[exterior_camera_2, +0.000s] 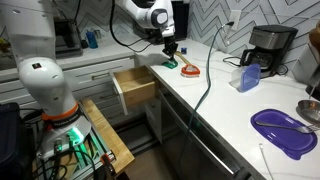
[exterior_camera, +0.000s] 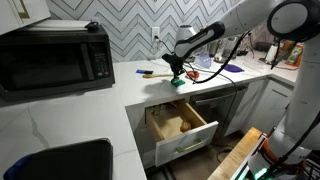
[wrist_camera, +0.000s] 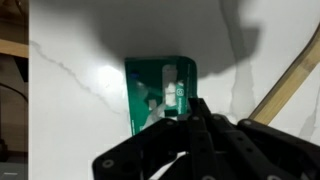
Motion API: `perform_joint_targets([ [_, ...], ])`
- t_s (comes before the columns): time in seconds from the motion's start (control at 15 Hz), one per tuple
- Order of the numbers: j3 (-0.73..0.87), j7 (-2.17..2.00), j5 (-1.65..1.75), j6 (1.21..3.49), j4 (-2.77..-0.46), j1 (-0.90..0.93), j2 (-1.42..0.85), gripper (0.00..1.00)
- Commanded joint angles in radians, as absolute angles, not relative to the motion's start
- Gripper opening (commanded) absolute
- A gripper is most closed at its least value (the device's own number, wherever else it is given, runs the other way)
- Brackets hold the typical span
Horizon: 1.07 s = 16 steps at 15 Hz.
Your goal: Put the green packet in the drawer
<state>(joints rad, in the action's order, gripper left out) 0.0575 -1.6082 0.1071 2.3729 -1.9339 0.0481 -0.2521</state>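
Green packet (wrist_camera: 158, 85): pinched at one edge by the gripper (wrist_camera: 188, 112) jaws, over the white counter (wrist_camera: 80, 100). Drawer (exterior_camera: 188, 140): pulled open below the counter edge, wooden interior showing.

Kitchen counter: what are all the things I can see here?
packet: one, green, held over the white counter, in the pincer
drawer: one, white front, wooden inside, open below the counter
microwave: one, black, on the counter
sink: one, black, set in the counter
coffee maker: one, black, by the tiled wall
plate: one, purple, on the counter
tool: one, yellow handle, on the counter near the packet
arm: one, white and black, reaching over the counter
pincer: one, black, shut on the packet
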Motion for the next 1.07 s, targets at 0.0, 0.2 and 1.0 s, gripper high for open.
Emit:
perform_joint_targets([
  [0.0, 0.055, -1.617, 0.078, 2.285, -1.944, 0.060, -0.195, 0.00],
  [0.2, 0.041, -1.616, 0.070, 2.187, -1.963, 0.065, -0.118, 0.00],
  [1.0, -0.100, -1.810, 0.049, 1.866, -2.048, 0.092, 0.159, 0.00],
])
